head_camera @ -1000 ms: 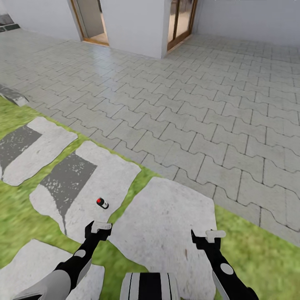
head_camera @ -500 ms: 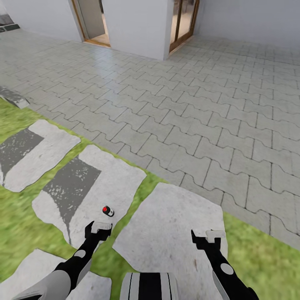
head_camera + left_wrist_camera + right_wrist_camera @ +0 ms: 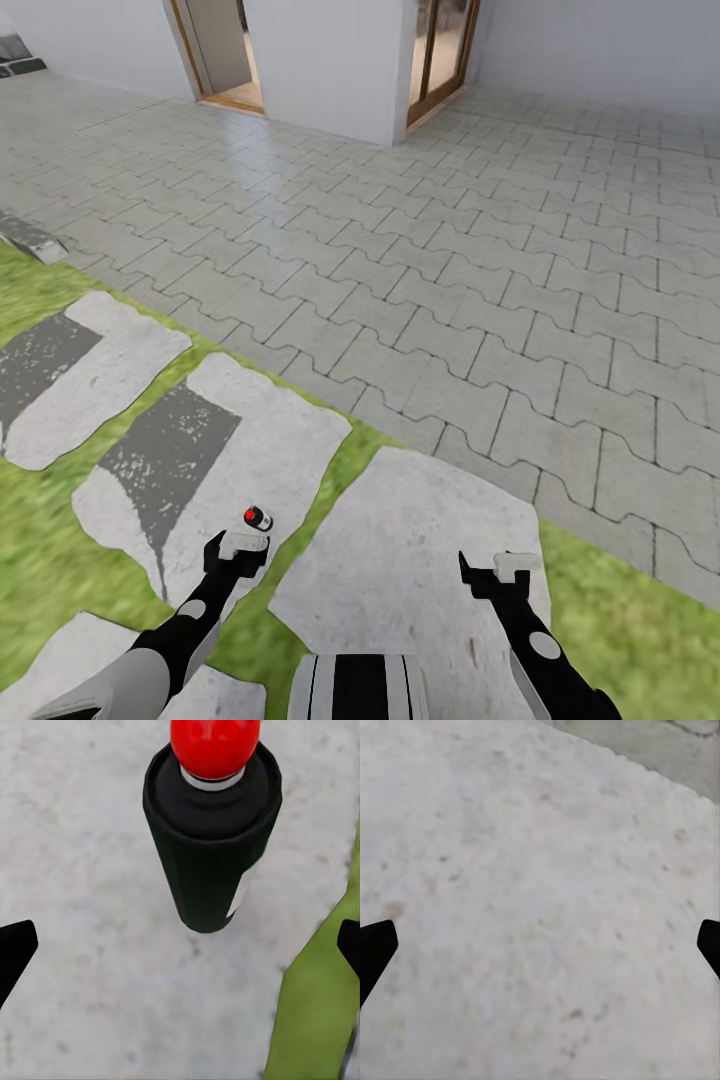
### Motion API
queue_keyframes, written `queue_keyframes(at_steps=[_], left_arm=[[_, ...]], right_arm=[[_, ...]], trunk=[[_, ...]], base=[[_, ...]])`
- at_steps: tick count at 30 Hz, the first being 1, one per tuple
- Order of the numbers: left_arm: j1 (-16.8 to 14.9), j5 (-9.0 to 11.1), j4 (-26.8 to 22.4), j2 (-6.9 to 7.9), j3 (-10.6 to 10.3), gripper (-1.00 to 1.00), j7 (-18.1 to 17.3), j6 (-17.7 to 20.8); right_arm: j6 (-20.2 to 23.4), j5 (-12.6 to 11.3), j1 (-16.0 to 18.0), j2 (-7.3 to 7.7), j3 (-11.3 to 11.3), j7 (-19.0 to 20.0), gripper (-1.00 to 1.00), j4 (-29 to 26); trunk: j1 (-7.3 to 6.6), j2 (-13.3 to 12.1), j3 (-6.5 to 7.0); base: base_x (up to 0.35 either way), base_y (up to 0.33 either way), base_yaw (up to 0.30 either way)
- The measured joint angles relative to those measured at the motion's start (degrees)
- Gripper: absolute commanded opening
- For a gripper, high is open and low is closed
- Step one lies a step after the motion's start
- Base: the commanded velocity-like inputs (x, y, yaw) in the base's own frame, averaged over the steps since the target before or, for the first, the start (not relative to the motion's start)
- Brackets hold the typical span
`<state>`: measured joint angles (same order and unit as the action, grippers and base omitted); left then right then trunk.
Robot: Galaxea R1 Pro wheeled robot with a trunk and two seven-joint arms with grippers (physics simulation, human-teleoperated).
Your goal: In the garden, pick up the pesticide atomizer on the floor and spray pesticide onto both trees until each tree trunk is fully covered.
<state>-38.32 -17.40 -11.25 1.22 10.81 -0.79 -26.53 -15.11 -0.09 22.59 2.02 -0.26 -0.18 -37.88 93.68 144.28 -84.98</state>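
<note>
Atomizers: one pesticide atomizer [image 3: 258,518], lower left, on a stepping stone [image 3: 250,440].
Grippers: left gripper [image 3: 240,546] and right gripper [image 3: 512,563], both spread, empty.
Left wrist: white label [image 3: 241,889] visible.

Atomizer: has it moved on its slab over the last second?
No. The pesticide atomizer keeps its spot beside the stepping stone's dark patch; the whole view shifted, so the camera moved closer.

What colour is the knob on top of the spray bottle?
Bright red, on the black pesticide atomizer; the left wrist view shows it best.
</note>
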Motion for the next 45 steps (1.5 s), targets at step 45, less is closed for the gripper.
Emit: queue_keyframes(at_steps=[45], left_arm=[[0.0, 0.0, 0.0, -0.17, 0.0, 1.0, 0.0, -0.4]], right_arm=[[0.0, 0.1, 0.0, 0.1, 0.0, 0.0, 1.0, 0.1]], trunk=[[0.0, 0.0, 0.02]], base=[[0.044, -0.008, 0.0]])
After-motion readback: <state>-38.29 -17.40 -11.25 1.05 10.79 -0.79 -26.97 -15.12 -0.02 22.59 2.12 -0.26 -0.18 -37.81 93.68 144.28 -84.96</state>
